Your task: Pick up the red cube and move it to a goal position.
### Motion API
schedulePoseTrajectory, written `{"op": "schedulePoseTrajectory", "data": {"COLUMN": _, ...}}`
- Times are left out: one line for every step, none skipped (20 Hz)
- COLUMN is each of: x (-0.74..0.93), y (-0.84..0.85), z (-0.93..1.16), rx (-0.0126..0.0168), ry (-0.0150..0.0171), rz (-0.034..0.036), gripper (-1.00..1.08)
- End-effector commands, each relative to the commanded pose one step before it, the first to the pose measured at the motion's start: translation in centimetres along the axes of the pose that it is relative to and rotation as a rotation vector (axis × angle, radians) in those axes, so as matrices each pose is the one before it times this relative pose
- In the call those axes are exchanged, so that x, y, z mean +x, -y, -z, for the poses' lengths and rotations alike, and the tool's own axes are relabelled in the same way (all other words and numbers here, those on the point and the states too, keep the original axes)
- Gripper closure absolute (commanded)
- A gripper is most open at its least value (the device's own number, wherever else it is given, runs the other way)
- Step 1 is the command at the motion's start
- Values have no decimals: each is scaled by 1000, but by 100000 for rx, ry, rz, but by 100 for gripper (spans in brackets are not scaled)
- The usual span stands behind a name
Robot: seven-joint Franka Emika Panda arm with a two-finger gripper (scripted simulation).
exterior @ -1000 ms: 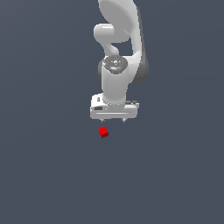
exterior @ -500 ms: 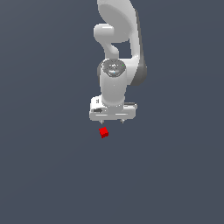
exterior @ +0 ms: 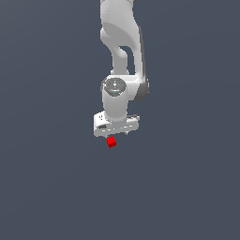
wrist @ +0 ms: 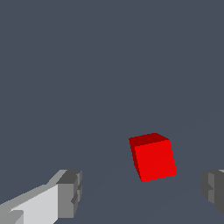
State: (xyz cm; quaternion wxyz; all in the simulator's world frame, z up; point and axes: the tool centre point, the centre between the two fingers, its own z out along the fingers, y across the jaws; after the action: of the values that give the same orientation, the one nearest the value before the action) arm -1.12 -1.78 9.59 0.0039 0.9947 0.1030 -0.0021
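Hovering tool [exterior: 116, 135] over the red cube [exterior: 111, 142], near the exterior view's centre.
Its fingers [wrist: 70, 193] stand wide apart; the red cube [wrist: 152, 157] sits on the grey bench [exterior: 51, 187] between them, touching neither, nearer one finger.

White robot arm [exterior: 121, 37]: its upper part is running off the exterior view's top edge.
White gripper [exterior: 117, 134]: its fingertips are just poking out below the hand body in the exterior view; in the wrist view, the picture edge is cropping only the right grey finger pad.
Small bright red cube [exterior: 111, 141]: possibly partly tucked under the gripper.
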Motion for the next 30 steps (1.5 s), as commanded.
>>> {"op": "schedulePoseTrajectory", "data": {"x": -327, "y": -635, "z": -1814, "rx": 209, "ry": -129, "rz": 4865, "gripper": -92}}
{"op": "schedulePoseTrajectory", "data": {"x": -105, "y": -235, "z": -673, "rx": 73, "ry": -63, "rz": 1832, "gripper": -92}}
{"op": "schedulePoseTrajectory", "data": {"x": -98, "y": -222, "z": -635, "rx": 69, "ry": -60, "rz": 1728, "gripper": -92}}
{"op": "schedulePoseTrajectory", "data": {"x": -90, "y": -210, "z": -598, "rx": 63, "ry": -56, "rz": 1626, "gripper": -92}}
{"op": "schedulePoseTrajectory", "data": {"x": -79, "y": -201, "z": -561, "rx": 56, "ry": -50, "rz": 1522, "gripper": -92}}
{"op": "schedulePoseTrajectory", "data": {"x": -69, "y": -189, "z": -522, "rx": 48, "ry": -44, "rz": 1419, "gripper": -92}}
{"op": "schedulePoseTrajectory", "data": {"x": -60, "y": -177, "z": -484, "rx": 41, "ry": -39, "rz": 1314, "gripper": -92}}
{"op": "schedulePoseTrajectory", "data": {"x": -53, "y": -165, "z": -445, "rx": 37, "ry": -34, "rz": 1207, "gripper": -92}}
{"op": "schedulePoseTrajectory", "data": {"x": -48, "y": -150, "z": -404, "rx": 33, "ry": -31, "rz": 1095, "gripper": -92}}
{"op": "schedulePoseTrajectory", "data": {"x": -42, "y": -135, "z": -362, "rx": 29, "ry": -28, "rz": 981, "gripper": -92}}
{"op": "schedulePoseTrajectory", "data": {"x": -37, "y": -118, "z": -319, "rx": 25, "ry": -24, "rz": 865, "gripper": -92}}
{"op": "schedulePoseTrajectory", "data": {"x": -31, "y": -104, "z": -275, "rx": 21, "ry": -20, "rz": 743, "gripper": -92}}
{"op": "schedulePoseTrajectory", "data": {"x": -25, "y": -88, "z": -231, "rx": 16, "ry": -16, "rz": 625, "gripper": -92}}
{"op": "schedulePoseTrajectory", "data": {"x": -18, "y": -71, "z": -186, "rx": 12, "ry": -12, "rz": 507, "gripper": -92}}
{"op": "schedulePoseTrajectory", "data": {"x": -11, "y": -57, "z": -142, "rx": 6, "ry": -7, "rz": 384, "gripper": -92}}
{"op": "schedulePoseTrajectory", "data": {"x": -3, "y": -40, "z": -97, "rx": 1, "ry": -2, "rz": 267, "gripper": -92}}
{"op": "schedulePoseTrajectory", "data": {"x": 2, "y": -29, "z": -51, "rx": -4, "ry": 3, "rz": 138, "gripper": -92}}
{"op": "schedulePoseTrajectory", "data": {"x": 5, "y": -23, "z": -4, "rx": 0, "ry": 0, "rz": 0, "gripper": -92}}
{"op": "schedulePoseTrajectory", "data": {"x": 29, "y": 24, "z": 39, "rx": -22, "ry": 18, "rz": -63, "gripper": -92}}
{"op": "schedulePoseTrajectory", "data": {"x": 22, "y": 15, "z": 80, "rx": -22, "ry": 19, "rz": -216, "gripper": -92}}
{"op": "schedulePoseTrajectory", "data": {"x": 17, "y": 20, "z": 61, "rx": -12, "ry": 10, "rz": -154, "gripper": -92}}
{"op": "schedulePoseTrajectory", "data": {"x": 2, "y": 0, "z": 22, "rx": -5, "ry": 4, "rz": -69, "gripper": -92}}
{"op": "schedulePoseTrajectory", "data": {"x": 0, "y": 0, "z": 0, "rx": 0, "ry": 0, "rz": 0, "gripper": 108}}
{"op": "schedulePoseTrajectory", "data": {"x": 0, "y": 0, "z": 0, "rx": 0, "ry": 0, "rz": 0, "gripper": 108}}
{"op": "schedulePoseTrajectory", "data": {"x": 0, "y": 0, "z": 0, "rx": 0, "ry": 0, "rz": 0, "gripper": 108}}
{"op": "schedulePoseTrajectory", "data": {"x": 0, "y": 0, "z": 0, "rx": 0, "ry": 0, "rz": 0, "gripper": 108}}
{"op": "schedulePoseTrajectory", "data": {"x": 0, "y": 0, "z": 0, "rx": 0, "ry": 0, "rz": 0, "gripper": 108}}
{"op": "schedulePoseTrajectory", "data": {"x": 0, "y": 0, "z": 0, "rx": 0, "ry": 0, "rz": 0, "gripper": 108}}
{"op": "schedulePoseTrajectory", "data": {"x": 0, "y": 0, "z": 0, "rx": 0, "ry": 0, "rz": 0, "gripper": 108}}
{"op": "schedulePoseTrajectory", "data": {"x": 0, "y": 0, "z": 0, "rx": 0, "ry": 0, "rz": 0, "gripper": 108}}
